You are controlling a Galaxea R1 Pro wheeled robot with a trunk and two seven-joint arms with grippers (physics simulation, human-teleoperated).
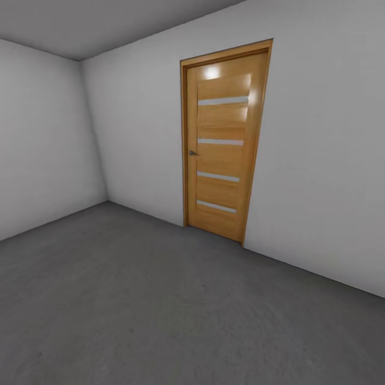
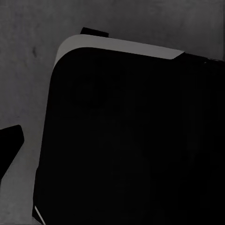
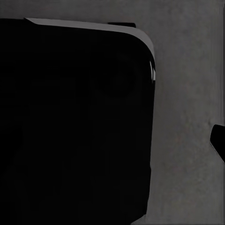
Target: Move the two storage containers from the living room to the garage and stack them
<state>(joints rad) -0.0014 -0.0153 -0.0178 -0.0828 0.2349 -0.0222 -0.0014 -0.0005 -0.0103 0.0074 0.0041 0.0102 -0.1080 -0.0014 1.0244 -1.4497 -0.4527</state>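
**Robot in the garage, facing a closed wooden door**

Head view. A bare room with light-grey walls [image 1: 133, 133] and a grey ceiling [image 1: 80, 27]. The floor [image 1: 160, 310] is dark grey, rough and speckled, and it runs from the near edge of the picture to the foot of both walls. Two walls meet in a corner at the left of the picture. Set into the right-hand wall is a wooden door [image 1: 224, 144], orange-brown, shut in its frame. Four narrow pale strips cross the door panel one above another, and a small dark handle [image 1: 193, 153] sits on its left edge at about mid-height. A bright patch of reflected light lies near the top of the panel.

Left wrist view. A large black body with a rounded corner and a thin pale edge [image 2: 126, 140], apparently the robot's own base, lies against the same speckled grey floor [image 2: 28, 61]. A dark tip [image 2: 9, 145] enters from one edge of the picture; it may be one finger of the left gripper, but whether the fingers stand apart or together cannot be told.

Right wrist view. A like black rounded body [image 3: 75, 122] lies over the grey floor [image 3: 187, 93]. A small dark tip [image 3: 218, 140] cuts in at the picture's edge; the state of the right gripper likewise cannot be told.

The garage floor, where the bins are to be stacked, lies before the robot.
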